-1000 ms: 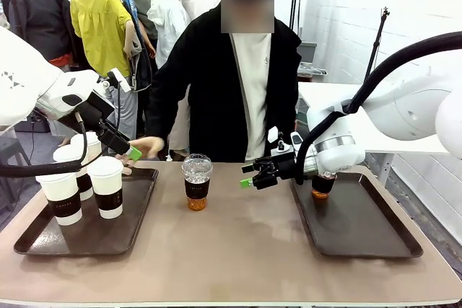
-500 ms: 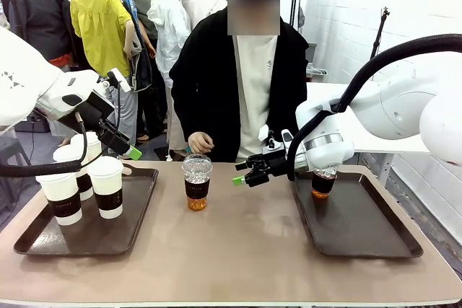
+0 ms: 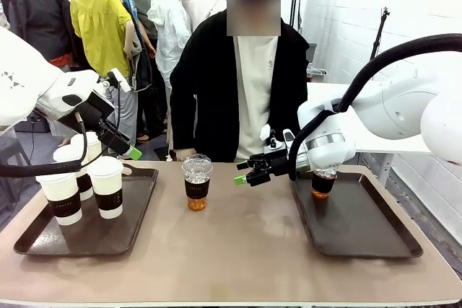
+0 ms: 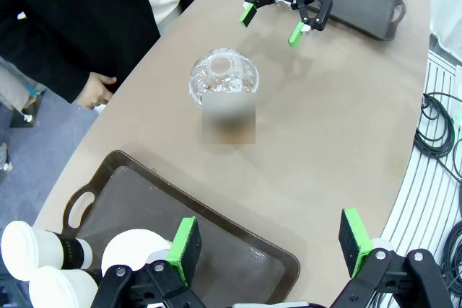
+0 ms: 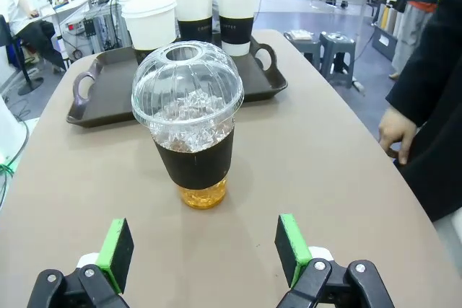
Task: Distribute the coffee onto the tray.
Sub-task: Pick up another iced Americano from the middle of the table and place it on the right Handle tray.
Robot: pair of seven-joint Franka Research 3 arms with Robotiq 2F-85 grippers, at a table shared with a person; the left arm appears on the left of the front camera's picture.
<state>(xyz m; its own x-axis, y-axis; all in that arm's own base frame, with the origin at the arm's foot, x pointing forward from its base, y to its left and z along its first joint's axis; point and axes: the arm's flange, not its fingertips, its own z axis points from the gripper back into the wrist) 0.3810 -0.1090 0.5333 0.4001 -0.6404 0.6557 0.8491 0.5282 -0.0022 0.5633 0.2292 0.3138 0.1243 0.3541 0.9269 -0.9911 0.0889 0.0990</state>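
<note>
A clear dome-lidded cup of amber coffee (image 3: 196, 182) with a black sleeve stands on the bare table between the two trays. My right gripper (image 3: 242, 177) hangs open just to its right, fingers pointed at it; in the right wrist view the cup (image 5: 191, 124) stands upright ahead of the open gripper (image 5: 203, 243), untouched. A second dome-lidded cup (image 3: 323, 184) stands on the right tray (image 3: 361, 232), partly hidden by my right wrist. Four white lidded cups (image 3: 107, 187) stand on the left tray (image 3: 94, 239). My left gripper (image 3: 130, 151) hovers open above them, its gripper (image 4: 269, 243) holding nothing.
A person in a black coat stands at the far edge, one hand (image 5: 393, 131) hanging just below table level near the cup. The brown tabletop (image 3: 238, 250) lies bare in front of the cup. Cables (image 4: 440, 128) lie on the floor beside the table.
The person's hand left the left tray's far corner and dropped to the table edge. My right gripper slid a little left toward the middle cup. The left arm stayed still.
</note>
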